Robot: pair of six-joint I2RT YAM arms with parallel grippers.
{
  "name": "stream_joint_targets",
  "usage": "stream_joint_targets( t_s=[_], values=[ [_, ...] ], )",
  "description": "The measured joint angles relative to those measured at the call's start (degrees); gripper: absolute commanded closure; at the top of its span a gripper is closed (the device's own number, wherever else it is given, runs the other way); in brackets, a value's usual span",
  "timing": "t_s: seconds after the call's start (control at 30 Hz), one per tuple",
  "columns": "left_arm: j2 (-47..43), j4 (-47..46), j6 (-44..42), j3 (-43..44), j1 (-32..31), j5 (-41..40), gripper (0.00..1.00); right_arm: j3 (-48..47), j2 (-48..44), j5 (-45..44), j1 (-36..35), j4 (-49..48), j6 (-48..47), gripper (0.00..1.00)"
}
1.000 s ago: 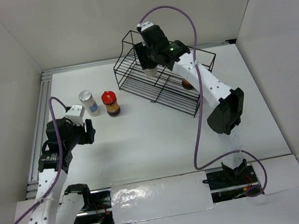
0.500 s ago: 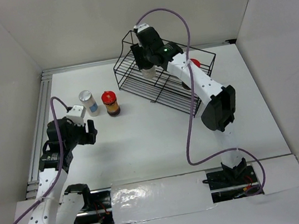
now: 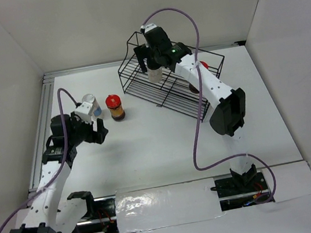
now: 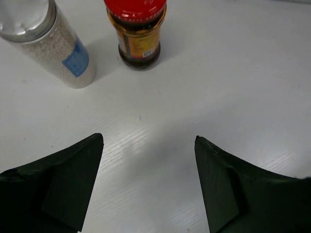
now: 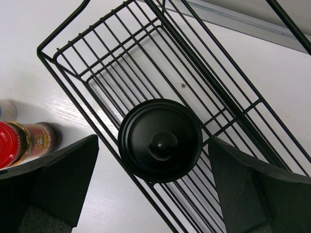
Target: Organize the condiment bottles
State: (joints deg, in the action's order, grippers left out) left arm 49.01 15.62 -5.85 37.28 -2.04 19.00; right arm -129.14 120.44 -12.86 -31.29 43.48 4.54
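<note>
A pale black-capped bottle (image 3: 154, 73) stands upright in the black wire rack (image 3: 139, 85). My right gripper (image 3: 153, 63) hovers right over it, open, with a finger on each side of the black cap (image 5: 160, 141) and not touching it. A red-capped bottle (image 3: 202, 65) sits further right in the rack, partly hidden by the arm. On the table stand a white bottle with grey cap and blue label (image 4: 53, 46) and a red-capped dark bottle (image 4: 140, 34). My left gripper (image 4: 148, 138) is open and empty, a short way in front of these two.
The rack (image 5: 97, 63) stands at the back of the table, angled. White walls close in on the left, back and right. A metal rail (image 3: 42, 124) runs along the left edge. The right arm's cable (image 3: 201, 127) loops over the table.
My right gripper has opened wider and come down toward the black-capped bottle in the rack. The left arm has moved forward toward the two table bottles, its jaws spreading wider.
</note>
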Motion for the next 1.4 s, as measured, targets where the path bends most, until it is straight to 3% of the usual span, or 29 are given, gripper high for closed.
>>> stream_joint_targets(
  t_s=[0.13, 0.3, 0.57, 0.77, 1.0, 1.4],
  values=[
    [7.45, -1.55, 0.22, 5.75, -0.02, 2.54, 0.01, 0.11, -0.44, -0.07, -0.15, 0.0, -0.22, 0.0],
    [15.02, -4.04, 0.98, 12.28, -0.22, 5.01, 0.01, 1.16, -4.44, -0.39, -0.76, -0.11, -0.98, 0.0],
    [21.53, -6.86, 0.2, 14.36, -4.13, 5.51, 0.01, 8.7, -20.5, -3.98, -4.35, -3.45, -2.1, 0.0],
    [28.72, -8.87, -1.68, 19.06, -7.13, 1.01, 0.01, 16.13, -31.98, -8.61, -5.6, -7.52, -2.62, 0.0],
    [37.83, -8.24, -1.73, 27.54, -7.43, -4.31, 0.01, 19.43, -34.77, -12.44, -6.38, -7.91, -2.75, 0.0],
    [42.03, -8.22, -4.11, 27.71, -10.27, -6.51, 0.01, 20.87, -34.77, -15.04, -6.8, -7.32, -3.19, 0.0]
  ],
)
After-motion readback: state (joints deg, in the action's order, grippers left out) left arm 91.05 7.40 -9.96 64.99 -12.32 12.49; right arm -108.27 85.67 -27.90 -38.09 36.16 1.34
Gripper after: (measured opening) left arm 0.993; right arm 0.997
